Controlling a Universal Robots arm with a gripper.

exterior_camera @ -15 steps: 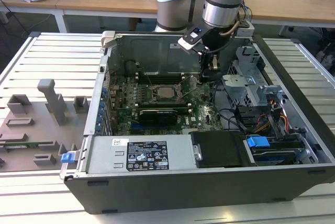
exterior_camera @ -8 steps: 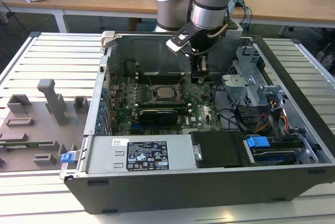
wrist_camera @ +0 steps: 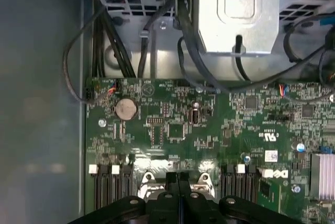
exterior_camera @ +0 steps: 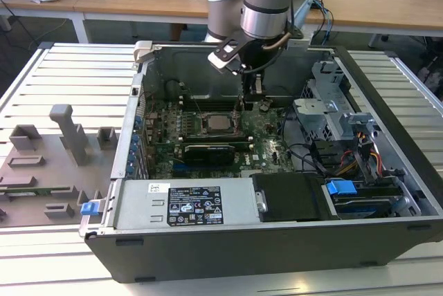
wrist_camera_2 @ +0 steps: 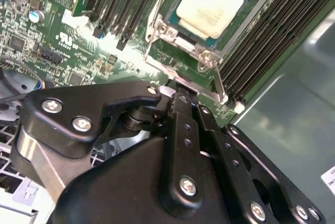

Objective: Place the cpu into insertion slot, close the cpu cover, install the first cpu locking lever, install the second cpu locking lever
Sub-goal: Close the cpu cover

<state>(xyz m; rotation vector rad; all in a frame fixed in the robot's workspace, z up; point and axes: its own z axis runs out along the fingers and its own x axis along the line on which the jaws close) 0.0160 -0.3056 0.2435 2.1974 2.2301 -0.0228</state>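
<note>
Already the placing looks done to us: nearest in the second wrist view the hand, clenched on nothing we can see, has its tips right at the cpu cover, which seems to lie down around the cpu seated in the insertion slot. Whether either locking lever is latched we cannot tell. In the exterior view the cpu lies just left of centre, the hand slightly higher in the frame, toward the exterior view's right.

The small flat square chip with a dull silver-grey metal top lies flat in the square dark socket with a grey metal rim on the green motherboard. The thin silver-grey metal frame plate lies around it.
</note>
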